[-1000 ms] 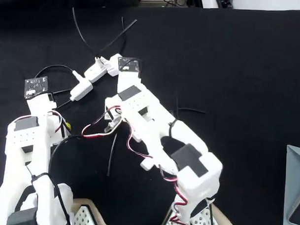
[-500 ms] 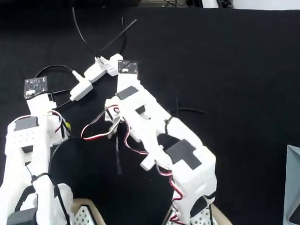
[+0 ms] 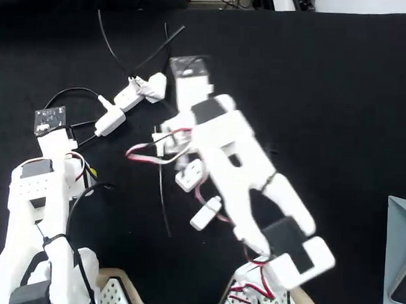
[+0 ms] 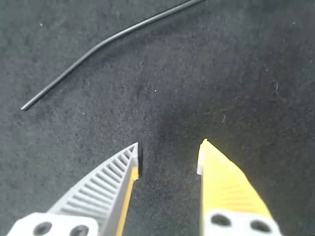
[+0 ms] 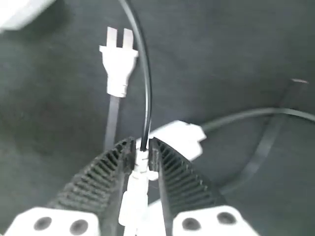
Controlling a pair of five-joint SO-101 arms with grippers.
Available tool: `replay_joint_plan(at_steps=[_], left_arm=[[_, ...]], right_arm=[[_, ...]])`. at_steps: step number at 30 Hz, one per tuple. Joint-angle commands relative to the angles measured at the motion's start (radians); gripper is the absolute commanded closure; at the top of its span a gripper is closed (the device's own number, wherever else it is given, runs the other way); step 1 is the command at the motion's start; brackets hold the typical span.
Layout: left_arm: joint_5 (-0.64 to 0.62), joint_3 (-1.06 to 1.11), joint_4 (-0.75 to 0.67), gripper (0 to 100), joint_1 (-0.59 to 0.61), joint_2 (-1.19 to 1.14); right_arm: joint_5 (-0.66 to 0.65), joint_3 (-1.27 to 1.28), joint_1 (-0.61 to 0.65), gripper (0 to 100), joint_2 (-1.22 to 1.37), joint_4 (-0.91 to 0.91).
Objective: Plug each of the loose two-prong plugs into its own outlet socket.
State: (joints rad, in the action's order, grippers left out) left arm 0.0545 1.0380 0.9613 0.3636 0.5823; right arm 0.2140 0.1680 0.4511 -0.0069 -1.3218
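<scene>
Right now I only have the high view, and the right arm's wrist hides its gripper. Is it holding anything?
Observer: Yes. The right gripper is shut on a small white connector, with a thin black wire running out ahead of it.
Operator: Anything loose nearby?
Observer: A loose two-prong plug lies on the cloth just beyond that gripper, prongs pointing away from it.
Operator: And the other arm?
Observer: The left gripper is open over bare cloth, holding nothing; a black cable lies farther off.

I can read no text, number, label or sign on anything in my views.
</scene>
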Motion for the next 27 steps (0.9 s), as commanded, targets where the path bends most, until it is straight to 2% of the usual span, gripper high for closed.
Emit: replay_joint_plan(at_steps=[1, 8, 11, 16, 21, 27], left_arm=[[-0.003, -0.004, -0.015, 80, 0.012, 0.023], [-0.003, 0.004, -0.037, 80, 0.012, 0.023], [-0.003, 0.018, -0.061, 80, 0.012, 0.023], [-0.003, 0.016, -0.063, 80, 0.012, 0.023], [-0.003, 0.016, -0.063, 80, 0.01, 0.023], [-0.003, 0.016, -0.063, 80, 0.01, 0.023]], right_arm=[[-0.183, -0.051, -0.144, 98.5, -0.076, -0.098], [-0.454, -0.045, -0.374, 98.6, -0.081, -0.269], [-0.531, 0.015, -0.443, 98.6, -0.094, -0.27], [-0.575, 0.246, -0.506, 98.6, -0.185, -0.104], [-0.574, 0.496, -0.5, 98.6, -0.272, 0.144], [-0.575, 0.618, -0.477, 98.5, -0.189, 0.384]])
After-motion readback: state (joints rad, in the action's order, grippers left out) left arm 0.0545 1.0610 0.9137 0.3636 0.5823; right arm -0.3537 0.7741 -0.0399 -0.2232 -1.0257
